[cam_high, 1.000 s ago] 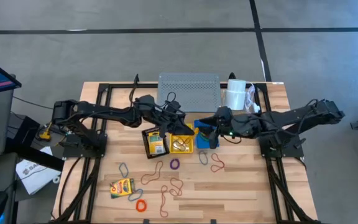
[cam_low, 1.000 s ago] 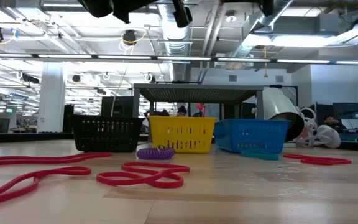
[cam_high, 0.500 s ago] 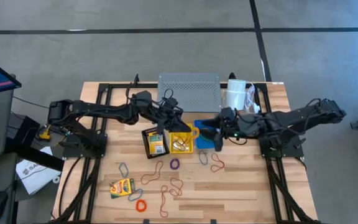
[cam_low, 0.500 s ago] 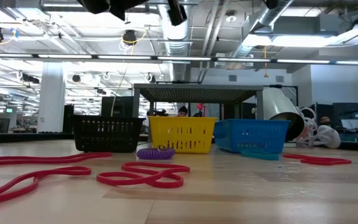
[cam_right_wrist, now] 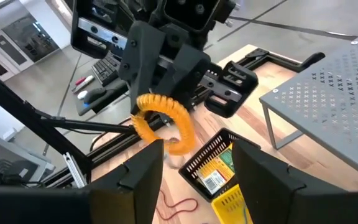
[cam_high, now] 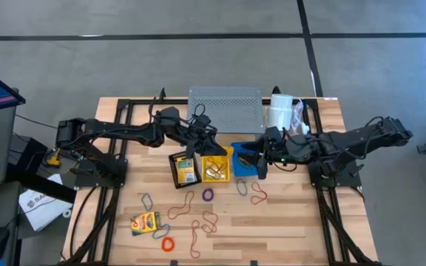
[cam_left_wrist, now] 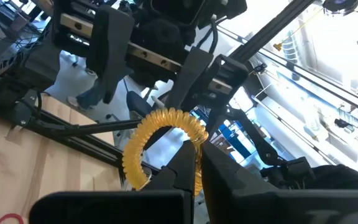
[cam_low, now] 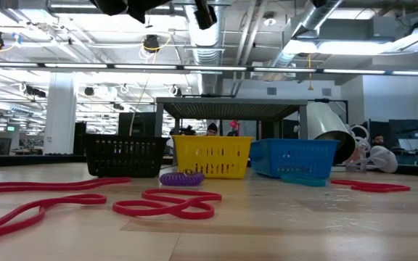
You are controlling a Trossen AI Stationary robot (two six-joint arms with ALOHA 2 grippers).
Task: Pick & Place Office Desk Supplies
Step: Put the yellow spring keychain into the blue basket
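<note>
My left gripper (cam_high: pixel 197 144) hovers above the yellow basket (cam_high: pixel 184 169) and is shut on a yellow-orange coiled band (cam_right_wrist: pixel 166 124). My right gripper (cam_high: pixel 258 159) hangs open over the blue basket (cam_high: pixel 243 165), its fingers (cam_right_wrist: pixel 140 174) pointing toward the left gripper. One crayon box (cam_high: pixel 186 170) lies in the black basket, another (cam_high: pixel 145 222) lies flat on the table near the front. A purple coil (cam_high: pixel 208 195) and thin loops in red, grey and orange (cam_high: pixel 168 243) lie scattered on the wood. My left gripper pinches the coiled band at one spot on its ring (cam_left_wrist: pixel 195 138) between its two fingers (cam_left_wrist: pixel 186 163). In the right wrist view the fingers come from above, slanting down. The band hangs as an open arc below them, lifted clear over the baskets.
The yellow basket (cam_high: pixel 216 169) sits between the black and blue ones and holds small items. Behind them stand the grey perforated riser (cam_high: pixel 224 108) and the white roll (cam_high: pixel 280 111). Black frame rails (cam_high: pixel 117 159) run along both table sides.
My right gripper has risen a little, still over the blue basket. My left gripper keeps the coil in its hold and has barely moved.
</note>
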